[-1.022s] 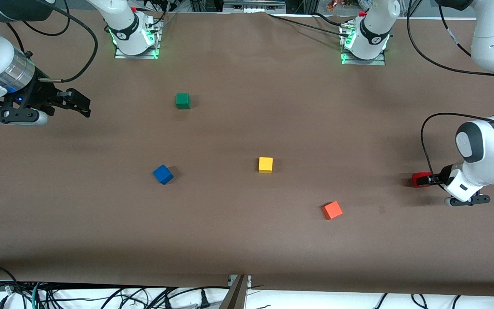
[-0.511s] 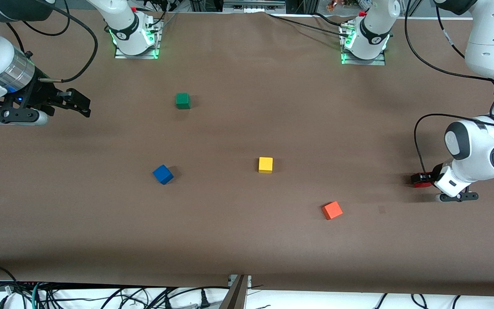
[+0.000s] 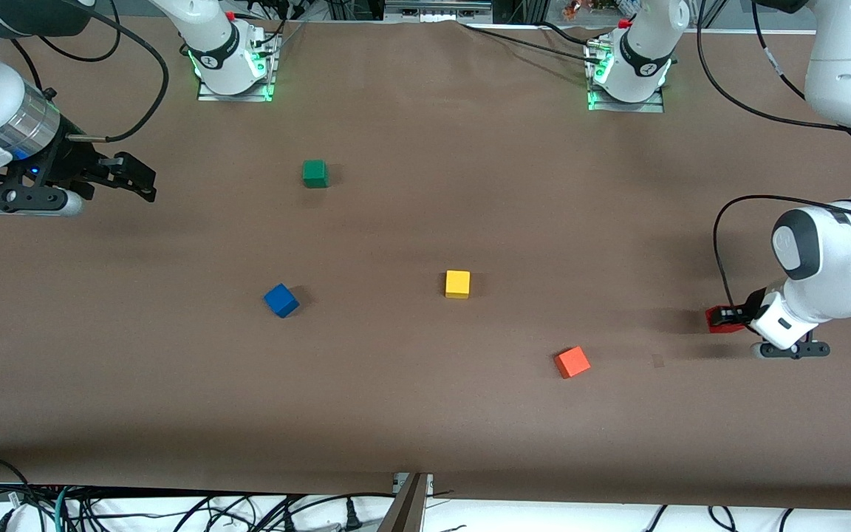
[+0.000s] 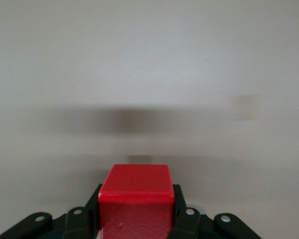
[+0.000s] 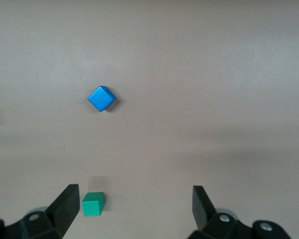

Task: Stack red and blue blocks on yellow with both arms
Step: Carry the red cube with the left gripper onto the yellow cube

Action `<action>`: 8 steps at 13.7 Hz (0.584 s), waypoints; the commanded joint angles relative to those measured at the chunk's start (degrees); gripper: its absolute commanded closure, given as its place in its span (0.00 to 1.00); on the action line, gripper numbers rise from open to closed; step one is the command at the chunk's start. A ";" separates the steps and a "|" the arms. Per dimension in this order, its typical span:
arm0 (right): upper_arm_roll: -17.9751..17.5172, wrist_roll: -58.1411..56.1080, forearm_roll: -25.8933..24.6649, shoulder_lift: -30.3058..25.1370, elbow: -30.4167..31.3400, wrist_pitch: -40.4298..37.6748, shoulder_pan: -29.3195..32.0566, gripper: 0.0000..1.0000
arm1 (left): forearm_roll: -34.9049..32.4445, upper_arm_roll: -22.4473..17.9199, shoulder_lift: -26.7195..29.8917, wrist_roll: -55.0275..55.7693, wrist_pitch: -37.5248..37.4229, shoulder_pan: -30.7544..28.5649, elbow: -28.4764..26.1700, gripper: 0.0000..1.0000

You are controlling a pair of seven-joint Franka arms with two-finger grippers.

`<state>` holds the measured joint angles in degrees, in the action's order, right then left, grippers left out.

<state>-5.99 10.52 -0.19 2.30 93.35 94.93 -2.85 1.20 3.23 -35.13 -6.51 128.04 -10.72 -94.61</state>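
My left gripper [image 3: 725,318] is shut on the deep red block [image 3: 716,321] near the left arm's end of the table and holds it just above the surface. In the left wrist view the red block [image 4: 135,196] sits between the fingers [image 4: 182,211], and its shadow lies on the table below. The yellow block [image 3: 457,284] sits mid-table. The blue block [image 3: 281,300] lies toward the right arm's end and also shows in the right wrist view [image 5: 100,98]. My right gripper [image 3: 146,185] is open and empty in the air at the right arm's end, as the right wrist view [image 5: 134,199] shows.
A green block [image 3: 315,174] lies nearer the robot bases than the blue one and also shows in the right wrist view [image 5: 92,204]. An orange block [image 3: 572,362] lies nearer the front camera, between the yellow block and the red one.
My left gripper has shifted slightly with the red block gripped in it, and its wrist has turned. The right arm has not moved.
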 commanded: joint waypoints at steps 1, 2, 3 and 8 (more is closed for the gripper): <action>-0.69 -0.59 0.19 -0.89 0.69 0.08 0.83 0.00 | 0.82 1.95 0.67 5.61 -6.55 5.24 6.52 1.00; -0.69 -0.59 0.28 -0.89 0.69 0.08 0.83 0.00 | 0.73 1.87 0.67 8.24 -8.31 8.23 8.28 1.00; -0.69 -0.59 0.19 -0.89 0.69 -0.01 0.83 0.00 | 0.73 1.95 0.67 10.88 -10.07 11.13 9.95 1.00; -0.60 -0.59 0.28 -0.89 0.69 0.08 0.83 0.00 | 0.64 1.87 -0.37 31.08 -11.76 28.96 12.08 1.00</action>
<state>-6.00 10.52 -0.19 2.30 93.35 94.93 -2.85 1.21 6.46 -34.23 18.00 117.58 11.86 -84.01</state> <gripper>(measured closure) 0.000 0.445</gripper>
